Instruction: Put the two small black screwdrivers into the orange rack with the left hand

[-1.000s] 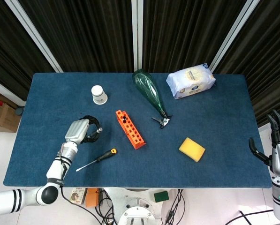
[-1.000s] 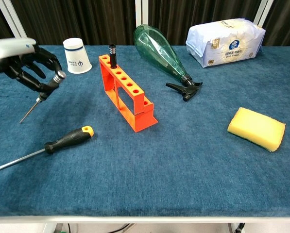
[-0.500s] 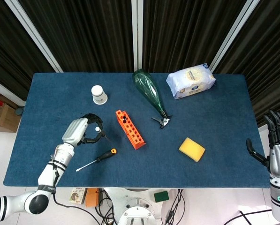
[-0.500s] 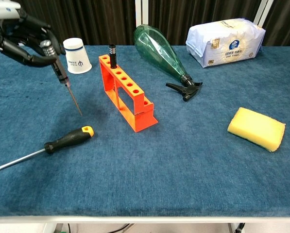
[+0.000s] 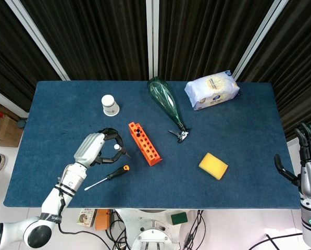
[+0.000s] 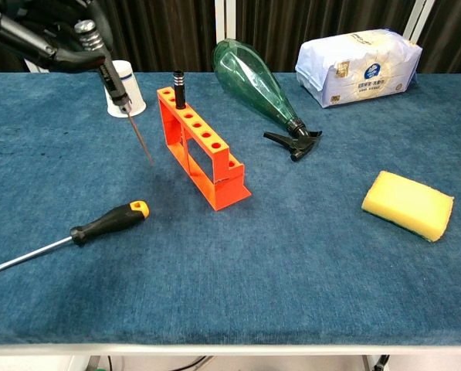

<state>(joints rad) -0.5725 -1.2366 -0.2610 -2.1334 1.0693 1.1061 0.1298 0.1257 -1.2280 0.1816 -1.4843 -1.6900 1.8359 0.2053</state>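
Left hand: your left hand (image 5: 95,148) is clamped on the handle of a small black screwdriver (image 6: 116,83), lifted off the bench (image 5: 238,130) and hanging to the left of the orange rack (image 6: 201,146)

Screwdriver axis: in the chest view the shaft runs down and to the right from the handle, so it is tilted, with the tip leaning toward the rack but ending short of its near wall and below the level of the holes

Rack: it lies on a diagonal, far end toward the white cup (image 6: 122,87) and near end toward you; its holes line up along the top bar

Already seated: one small black screwdriver (image 6: 178,86) stands upright near the far end, so the next free hole is the one just nearer you

Relation that matters: the free holes lie to the right of your hand and above the tip (you would, I judge, need to raise the tool and bring the shaft upright before moving across)

Risk: carried over as tilted, the tip looks likely to strike the rack's side wall

Not your target: the larger black-and-orange screwdriver (image 6: 106,222) on the bench

Right hand: your right hand (image 5: 309,156) is well apart at the bench's right edge, fingers spread and holding nothing
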